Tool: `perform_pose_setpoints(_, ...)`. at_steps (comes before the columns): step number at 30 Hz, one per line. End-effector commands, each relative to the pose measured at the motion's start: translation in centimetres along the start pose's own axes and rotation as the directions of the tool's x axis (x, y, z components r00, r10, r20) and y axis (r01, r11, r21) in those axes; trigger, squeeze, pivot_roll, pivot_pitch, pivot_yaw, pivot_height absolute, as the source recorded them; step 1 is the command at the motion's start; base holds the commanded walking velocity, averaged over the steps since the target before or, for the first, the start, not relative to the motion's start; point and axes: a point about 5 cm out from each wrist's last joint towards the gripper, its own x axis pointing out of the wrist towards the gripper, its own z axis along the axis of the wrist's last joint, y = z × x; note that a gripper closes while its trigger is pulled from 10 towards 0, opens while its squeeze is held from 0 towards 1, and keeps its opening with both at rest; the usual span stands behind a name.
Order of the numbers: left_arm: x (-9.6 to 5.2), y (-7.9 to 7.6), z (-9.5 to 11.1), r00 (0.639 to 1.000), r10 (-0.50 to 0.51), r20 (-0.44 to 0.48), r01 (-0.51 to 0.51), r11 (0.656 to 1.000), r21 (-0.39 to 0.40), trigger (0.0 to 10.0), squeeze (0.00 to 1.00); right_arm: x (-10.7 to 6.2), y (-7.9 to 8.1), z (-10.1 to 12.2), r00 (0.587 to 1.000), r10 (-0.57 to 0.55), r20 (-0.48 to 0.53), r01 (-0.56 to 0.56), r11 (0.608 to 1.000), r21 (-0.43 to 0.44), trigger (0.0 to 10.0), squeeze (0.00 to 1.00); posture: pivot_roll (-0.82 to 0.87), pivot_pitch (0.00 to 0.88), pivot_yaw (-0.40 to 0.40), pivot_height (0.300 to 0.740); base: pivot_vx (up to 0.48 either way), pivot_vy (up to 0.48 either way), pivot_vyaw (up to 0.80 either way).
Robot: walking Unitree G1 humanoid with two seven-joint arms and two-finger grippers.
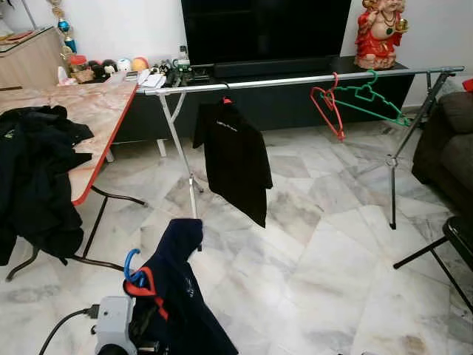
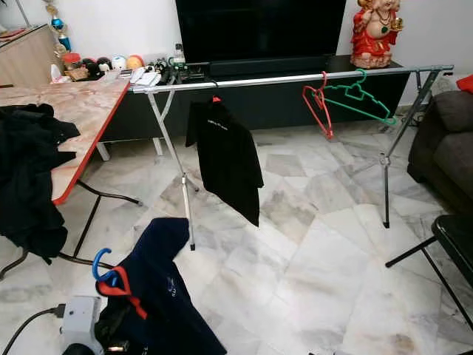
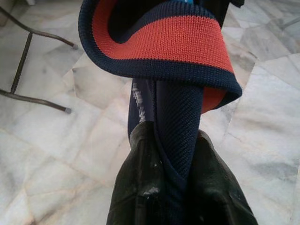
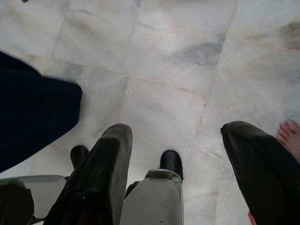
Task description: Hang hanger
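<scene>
Nearest in the left eye view, the left gripper [image 1: 140, 325] holds up a navy shirt [image 1: 181, 296] on a blue hanger [image 1: 131, 268], low and short of the clothes rail [image 1: 295, 80]. On that rail hang a black shirt [image 1: 235, 159], a red hanger [image 1: 329, 107] and a green hanger [image 1: 369, 100]. Dark clothes [image 1: 33, 177] lie heaped on the surface [image 1: 96, 111] at the left.

Left wrist view: both fingers [image 3: 140, 187] are clenched on the navy fabric below its red-lined collar [image 3: 164, 37].

Right wrist view: the right gripper [image 4: 180, 173] hangs over the marble floor [image 4: 164, 61], its fingers [image 4: 105, 168] spread wide and released; a person's toes [image 4: 290, 136] show beside it.
</scene>
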Motion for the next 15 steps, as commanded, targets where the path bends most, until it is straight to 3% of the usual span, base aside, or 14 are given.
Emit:
perform_pose_setpoints(1, 0.4, 0.3, 0.7, 0.998, 0.05, 0.029, -0.049, 0.999, -0.011, 10.0, 0.0, -0.1, -0.1, -0.6, 1.0, -0.004, -0.012, 0.004, 1.0, 0.015, 10.0, 0.0, -0.01, 0.0, 0.047, 0.74, 0.247, 0.0, 0.0)
perform_pose_setpoints(5, 0.8, -0.5, 1.1, 0.998, 0.057, 0.036, -0.056, 0.998, -0.035, 10.0, 0.0, -0.2, -0.2, -0.8, 1.0, 0.003, -0.03, -0.004, 1.0, -0.02, 10.0, 0.0, -0.01, 0.0, 0.042, 0.74, 0.274, 0.0, 0.0)
perform_pose_setpoints(6, 1.0, -1.1, 1.0, 0.999, 0.028, 0.029, -0.029, 0.999, 0.022, 10.0, 0.0, -0.2, -0.3, -0.8, 0.999, 0.003, -0.033, -0.003, 1.0, -0.015, 10.0, 0.0, -0.01, 0.0, 0.041, 0.74, 0.304, 0.0, 0.0)
perform_pose_setpoints(7, 1.0, -1.5, 1.1, 0.999, 0.015, 0.034, -0.016, 1.0, 0.024, 10.0, 0.0, -0.2, -0.3, -0.8, 0.999, -0.001, -0.032, 0.001, 1.0, -0.004, 10.0, 0.0, -0.01, 0.0, 0.04, 0.74, 0.33, 0.0, 0.0)
perform_pose_setpoints(15, 1.5, -2.1, 1.5, 0.999, 0.009, 0.048, -0.009, 1.0, -0.015, 10.0, 0.0, -0.2, -0.8, -0.8, 0.999, -0.013, -0.034, 0.013, 1.0, 0.012, 10.0, 0.0, -0.01, 0.0, 0.042, 0.74, 0.356, 0.0, 0.0)
